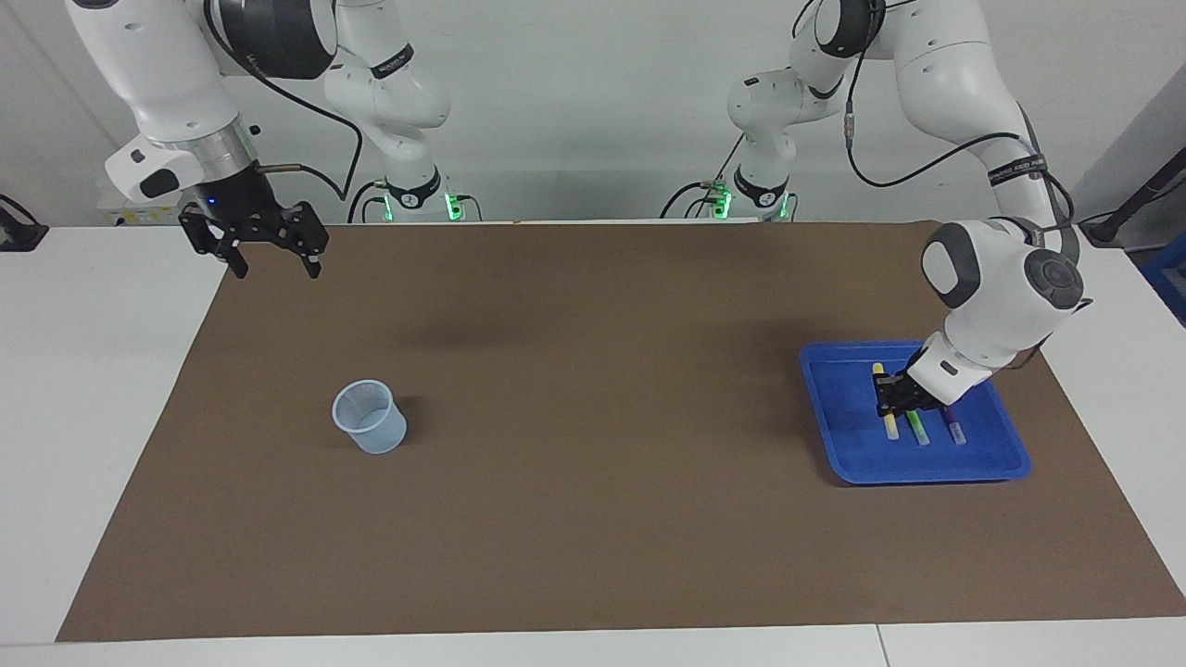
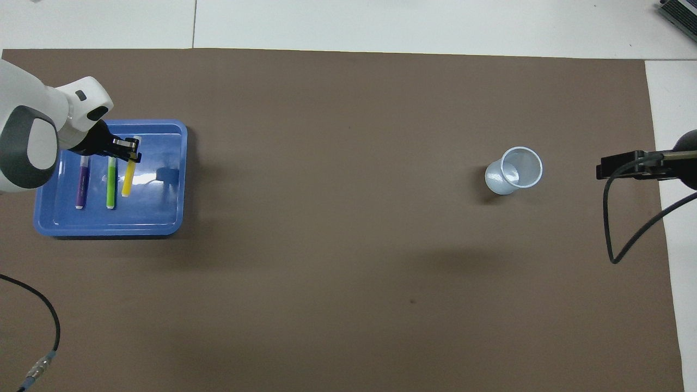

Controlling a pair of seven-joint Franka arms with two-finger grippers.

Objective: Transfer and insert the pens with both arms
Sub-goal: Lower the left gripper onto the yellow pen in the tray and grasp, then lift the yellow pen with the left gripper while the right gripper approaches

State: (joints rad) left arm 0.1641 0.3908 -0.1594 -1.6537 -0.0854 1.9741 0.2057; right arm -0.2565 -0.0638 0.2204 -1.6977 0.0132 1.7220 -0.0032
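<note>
Overhead view shows three pens over one blue tray (image 2: 163,218), which lies on the brown mat (image 2: 348,245) toward the left arm's end of the table. I count one purple pen (image 2: 81,185), one green pen (image 2: 111,185) and one yellow pen (image 2: 128,177). The purple and green pens lie flat in the tray, side by side. The left gripper (image 2: 126,151) is clenched on the yellow pen near its pale end, and this pen hangs tilted over the tray, just beside the green one. One pale blue cup (image 2: 514,171) stands upright on the mat toward the right arm's end, well apart from the tray. The right gripper (image 1: 269,245) hangs over the mat's edge with its fingers released and holds nothing; this arm waits.
</note>
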